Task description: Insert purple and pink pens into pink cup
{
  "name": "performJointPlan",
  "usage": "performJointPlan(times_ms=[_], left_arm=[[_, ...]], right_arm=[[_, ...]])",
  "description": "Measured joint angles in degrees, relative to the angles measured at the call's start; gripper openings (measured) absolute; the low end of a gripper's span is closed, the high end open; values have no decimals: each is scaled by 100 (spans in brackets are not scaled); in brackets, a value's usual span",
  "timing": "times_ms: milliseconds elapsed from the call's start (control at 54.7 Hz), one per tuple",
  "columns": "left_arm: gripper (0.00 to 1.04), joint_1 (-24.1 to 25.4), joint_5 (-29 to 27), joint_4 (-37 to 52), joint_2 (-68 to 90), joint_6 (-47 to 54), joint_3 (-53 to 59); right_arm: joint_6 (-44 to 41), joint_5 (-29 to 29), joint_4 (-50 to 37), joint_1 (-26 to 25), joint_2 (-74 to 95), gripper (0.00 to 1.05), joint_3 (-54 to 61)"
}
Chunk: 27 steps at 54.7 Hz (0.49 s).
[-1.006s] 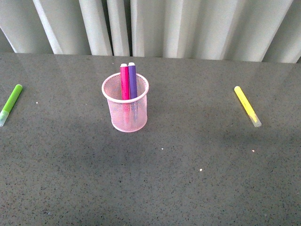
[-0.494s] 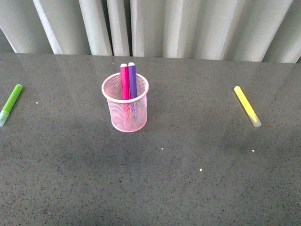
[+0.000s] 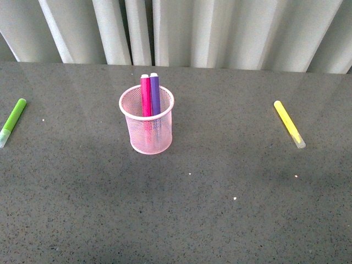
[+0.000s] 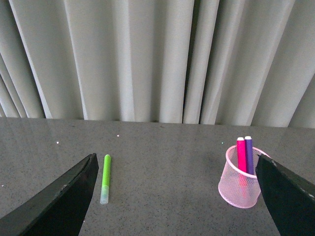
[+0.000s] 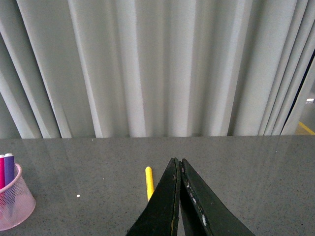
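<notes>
From my front camera I see the light pink wire-mesh cup (image 3: 147,125) standing upright on the dark speckled grey tabletop (image 3: 220,192), a little left of centre. Both task markers stand inside it, side by side and touching: the magenta-pink highlighter (image 3: 146,95) on the left, the purple highlighter (image 3: 155,94) on the right, their upper ends rising above the solid rim and leaning toward the far wall of the cup. A lime-green marker (image 3: 12,121) lies flat near the table's left edge, well apart from the cup, and a yellow marker (image 3: 289,124) lies flat off to the right, also well apart. Pleated pale curtains (image 3: 220,30) hang behind the table. Neither arm shows in this view.

On my left wrist feed, the left gripper (image 4: 177,196) has its two dark fingers spread wide with nothing between them; the green marker and the pink cup both sit on the table in the gap's background. On my right wrist feed, the right gripper (image 5: 179,164) has its fingers pressed together, tips meeting, clamping nothing, with the yellow marker just beyond them on the table and the cup at the frame's edge.
</notes>
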State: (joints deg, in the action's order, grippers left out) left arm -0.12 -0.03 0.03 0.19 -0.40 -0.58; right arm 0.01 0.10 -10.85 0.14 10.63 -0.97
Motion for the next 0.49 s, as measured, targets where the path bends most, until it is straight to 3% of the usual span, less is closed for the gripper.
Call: performJointPlan(times_ms=[55, 128, 421, 494], left_arm=[[98, 0, 0, 0, 0, 0, 0], [98, 0, -2, 0, 0, 0, 0], [98, 0, 0, 0, -4, 0, 0], [98, 0, 0, 0, -4, 0, 0]], right_arm=[[2, 0, 179, 0, -168, 3, -4], [2, 4, 1047, 0, -907, 3, -2], [0, 0, 1075, 0, -1038, 4, -2], [2, 0, 1075, 0, -1038, 15, -2]])
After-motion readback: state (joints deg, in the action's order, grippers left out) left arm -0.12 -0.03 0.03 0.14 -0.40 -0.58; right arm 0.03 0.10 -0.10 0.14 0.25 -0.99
